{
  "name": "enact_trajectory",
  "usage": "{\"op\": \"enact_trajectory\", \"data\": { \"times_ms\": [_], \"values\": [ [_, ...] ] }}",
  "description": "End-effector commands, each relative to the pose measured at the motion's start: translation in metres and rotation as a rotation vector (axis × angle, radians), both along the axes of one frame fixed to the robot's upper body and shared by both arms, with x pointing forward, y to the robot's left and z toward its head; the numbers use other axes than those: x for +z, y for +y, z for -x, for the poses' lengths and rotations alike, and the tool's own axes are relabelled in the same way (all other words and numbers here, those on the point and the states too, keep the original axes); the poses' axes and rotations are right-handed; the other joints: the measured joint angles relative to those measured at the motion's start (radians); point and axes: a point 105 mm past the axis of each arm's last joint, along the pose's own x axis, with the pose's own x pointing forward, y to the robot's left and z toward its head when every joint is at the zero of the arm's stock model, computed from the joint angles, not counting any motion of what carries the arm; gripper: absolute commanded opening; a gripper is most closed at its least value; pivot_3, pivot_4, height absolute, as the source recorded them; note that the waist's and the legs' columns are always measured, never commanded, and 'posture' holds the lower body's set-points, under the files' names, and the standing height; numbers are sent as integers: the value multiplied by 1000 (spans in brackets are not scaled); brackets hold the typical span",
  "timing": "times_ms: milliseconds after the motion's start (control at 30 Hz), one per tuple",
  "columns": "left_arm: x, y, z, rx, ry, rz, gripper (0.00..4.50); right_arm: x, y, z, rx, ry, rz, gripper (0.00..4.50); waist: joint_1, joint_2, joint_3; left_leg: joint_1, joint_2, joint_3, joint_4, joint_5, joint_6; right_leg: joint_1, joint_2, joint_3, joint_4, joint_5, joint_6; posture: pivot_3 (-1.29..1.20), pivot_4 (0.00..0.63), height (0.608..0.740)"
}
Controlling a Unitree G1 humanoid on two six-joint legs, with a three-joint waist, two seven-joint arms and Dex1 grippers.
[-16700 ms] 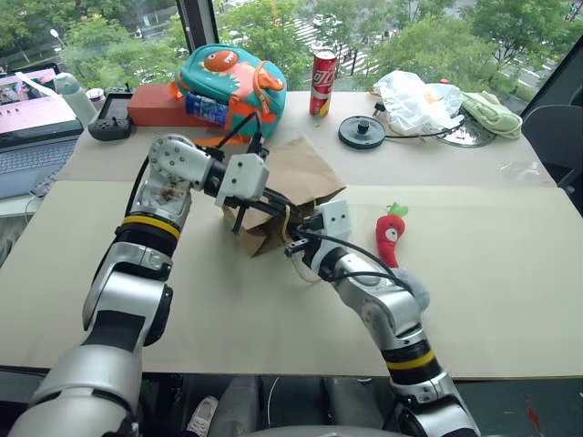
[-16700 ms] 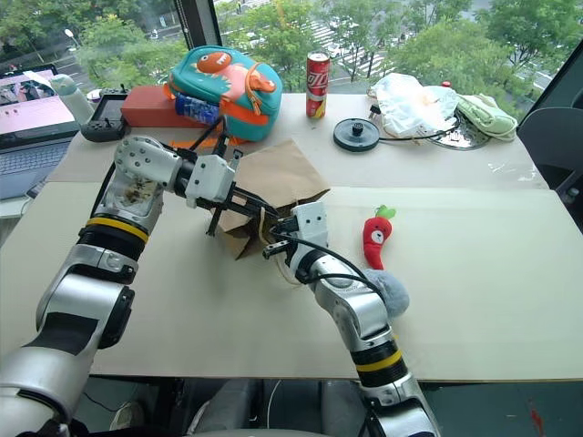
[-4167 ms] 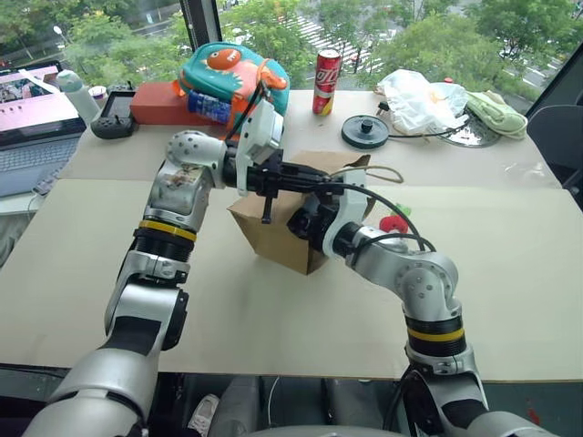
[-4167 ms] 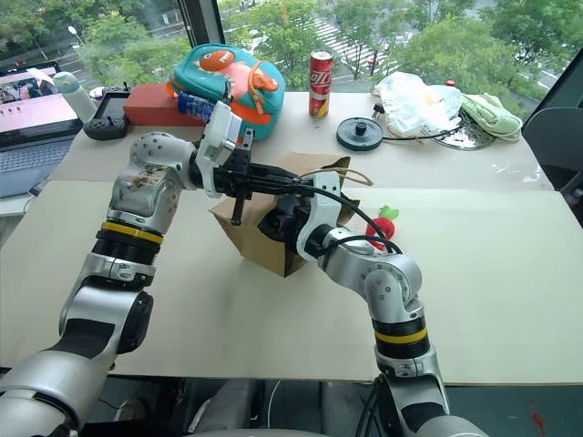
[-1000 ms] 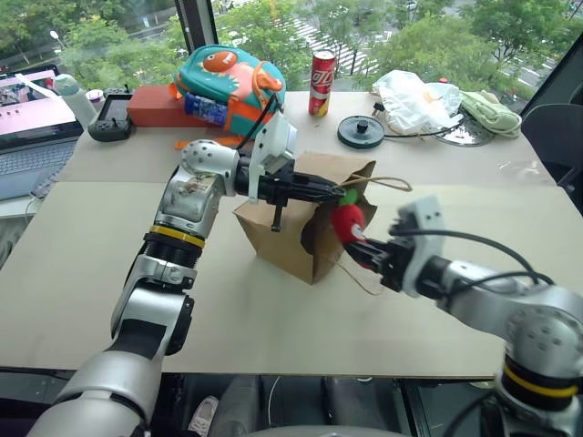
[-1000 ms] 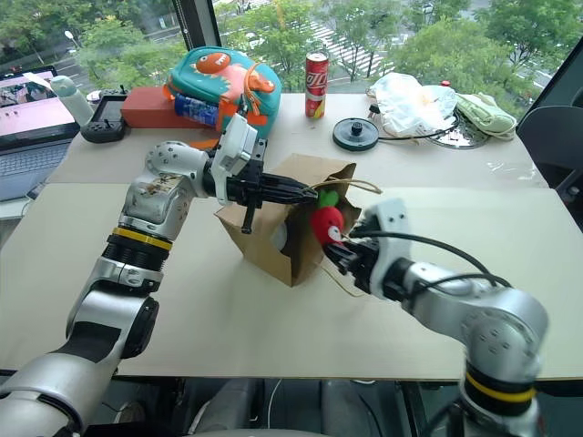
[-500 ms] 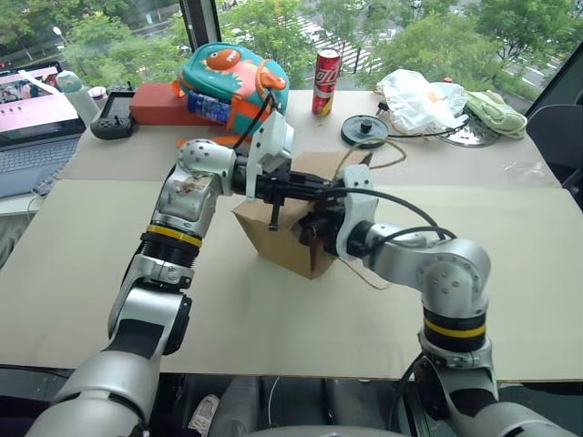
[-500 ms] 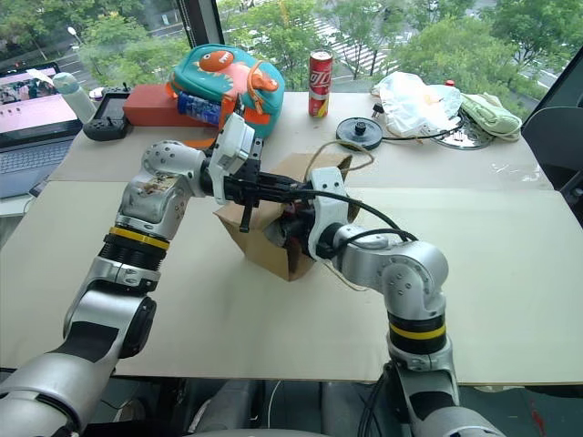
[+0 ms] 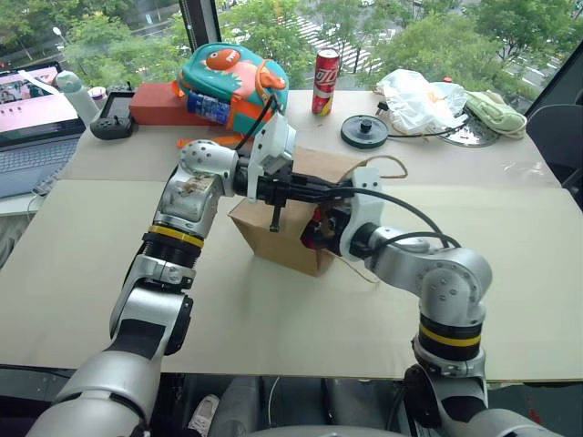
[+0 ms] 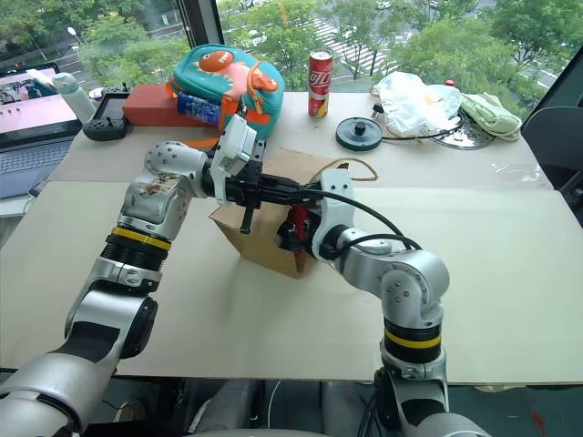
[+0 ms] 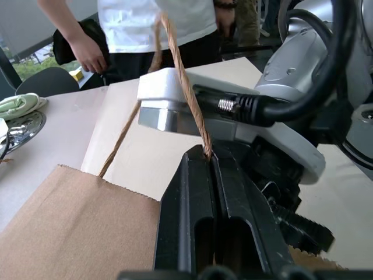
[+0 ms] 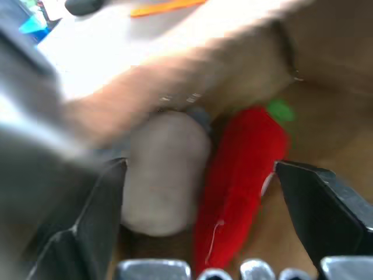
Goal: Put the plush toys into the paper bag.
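The brown paper bag (image 9: 273,238) lies tipped on the table with its mouth toward my right arm. My left gripper (image 11: 210,156) is shut on one tan cord handle (image 11: 185,87) at the bag's rim and holds the mouth up. My right gripper (image 12: 199,169) reaches into the mouth, its fingers spread wide and open. Between them, deeper in the bag, the red chili plush toy (image 12: 242,175) lies with its green top beside the pale grey round plush toy (image 12: 163,195). Neither finger touches them. A bit of red (image 10: 296,218) shows at the bag's mouth.
At the back stand a teal-and-orange dinosaur backpack (image 9: 232,73), a red can (image 9: 324,80), a black round disc (image 9: 364,132) and a white plastic bag (image 9: 419,98). A laptop (image 9: 27,100) sits far left. A person (image 11: 145,23) stands beyond the table.
My right gripper carried the red chili toy from outside the bag into its mouth and then opened, leaving the toy inside. My left gripper stayed shut on the handle and moved a little up and sideways.
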Motion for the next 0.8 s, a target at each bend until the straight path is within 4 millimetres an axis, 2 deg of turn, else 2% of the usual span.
{"op": "enact_trajectory", "data": {
  "times_ms": [33,233,467,600,700,800],
  "values": [
    [13,-2,3,-17,-54,24,0,18,-15,12,27,-68,-23,4313,0,0,0,0,0,0,0,0,0,0,0,0,0,0,0,0,150,740],
    [13,0,3,-10,-53,26,0,16,-32,35,83,-79,4,4313,0,0,0,0,0,0,0,0,0,0,0,0,0,0,0,0,150,740],
    [11,0,3,-6,-48,28,0,-3,-51,63,111,-50,73,4313,1,0,0,0,0,0,0,0,0,1,0,0,-1,0,0,0,150,740],
    [12,0,3,-4,-48,31,0,-8,-51,80,117,-34,-23,4313,1,0,0,0,0,0,0,0,0,2,0,0,-1,0,0,0,150,740],
    [12,-1,3,-4,-49,31,0,-20,-45,91,115,15,-71,4313,0,0,0,1,0,0,0,0,0,2,0,0,-1,0,0,0,150,740],
    [12,0,3,-4,-48,32,0,-47,-42,95,55,96,16,4313,1,0,0,1,0,0,0,0,0,2,0,0,-1,0,0,0,150,740]
  ]
}}
